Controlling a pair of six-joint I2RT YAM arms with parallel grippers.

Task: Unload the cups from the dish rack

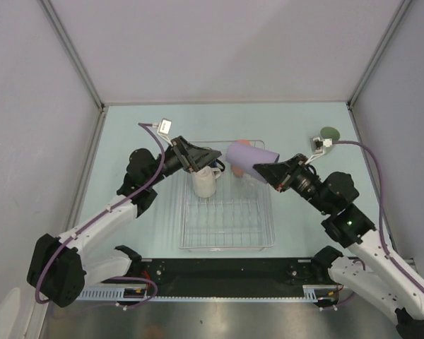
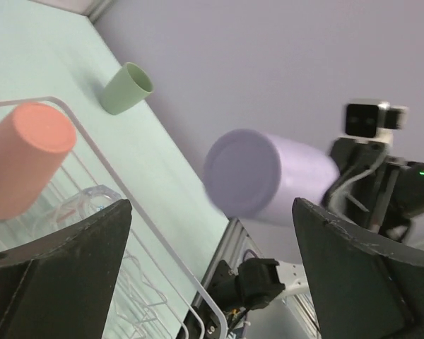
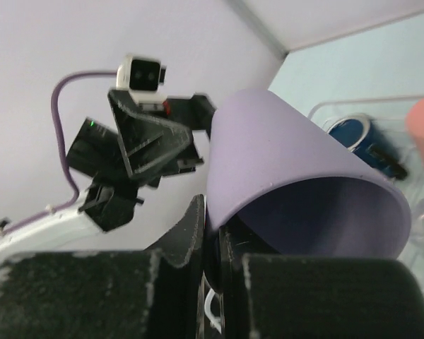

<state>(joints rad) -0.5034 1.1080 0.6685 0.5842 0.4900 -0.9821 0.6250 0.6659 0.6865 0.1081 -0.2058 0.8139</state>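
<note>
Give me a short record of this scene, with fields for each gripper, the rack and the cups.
left gripper: open, holding nothing, above the rack's far end
right gripper: shut on the lavender cup at its rim, cup sideways in the air
rack: mid-table, between the arms
in rack: white mug, salmon cup, blue mug
outside rack: green cup, on the table, far right

A robotics lab test cell is shown: beyond the left pincer (image 1: 210,158) and the right pincer (image 1: 258,169), and out to either side of them, plain white panels (image 1: 219,42) are framed by aluminium posts (image 1: 71,49); beneath them a bare teal table (image 1: 127,127) is seen, and behind them a black mounting rail (image 1: 219,272), to which the arms (image 1: 106,212) are bolted, a small camera (image 3: 143,72) being carried above each pincer
</note>
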